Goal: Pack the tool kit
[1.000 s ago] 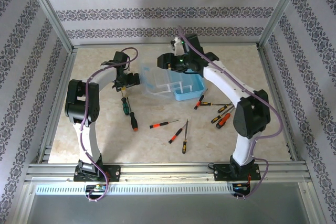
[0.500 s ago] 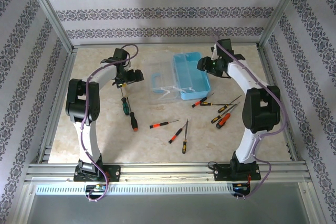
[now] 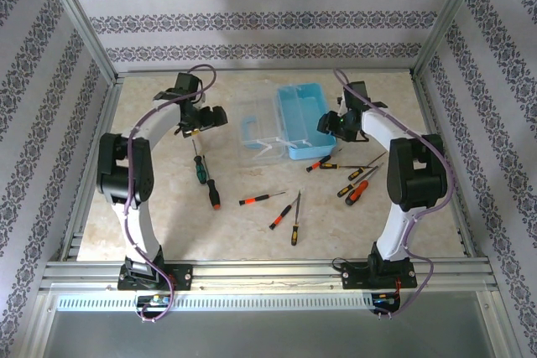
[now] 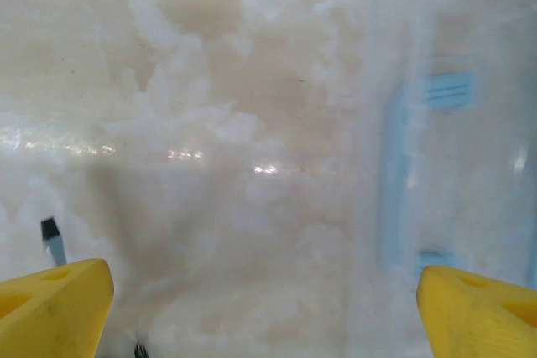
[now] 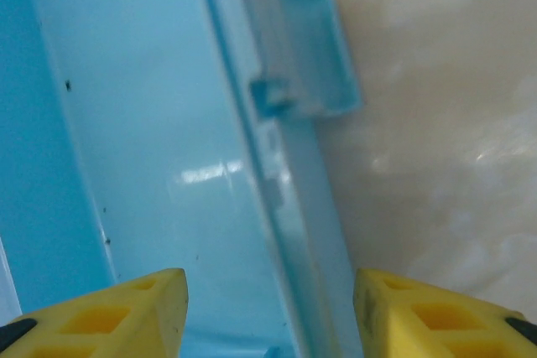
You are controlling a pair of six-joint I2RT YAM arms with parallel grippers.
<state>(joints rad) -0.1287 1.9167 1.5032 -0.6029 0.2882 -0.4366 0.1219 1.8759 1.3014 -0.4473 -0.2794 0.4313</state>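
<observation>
The tool kit lies open at the back middle of the table, a blue box (image 3: 304, 119) with its clear lid (image 3: 258, 127) folded out to the left. Several screwdrivers lie loose in front of it: a green-handled one (image 3: 200, 170), a red one (image 3: 214, 195), and a cluster (image 3: 356, 182) at the right. My left gripper (image 3: 208, 117) hangs open left of the lid, its yellow fingertips (image 4: 59, 308) spread wide over bare table with the clear lid (image 4: 457, 123) at the right. My right gripper (image 5: 268, 312) is open astride the blue box's right rim (image 5: 289, 173), below a latch (image 5: 312, 56).
More screwdrivers (image 3: 284, 214) lie in the middle of the table. Metal frame posts and patterned walls close in the back and sides. A dark screwdriver tip (image 4: 52, 239) shows near my left finger.
My right gripper swung from over the kit to the box's right rim, narrowing a little. The box now lies open flat, lid to the left. My left gripper rose a little and opened slightly.
</observation>
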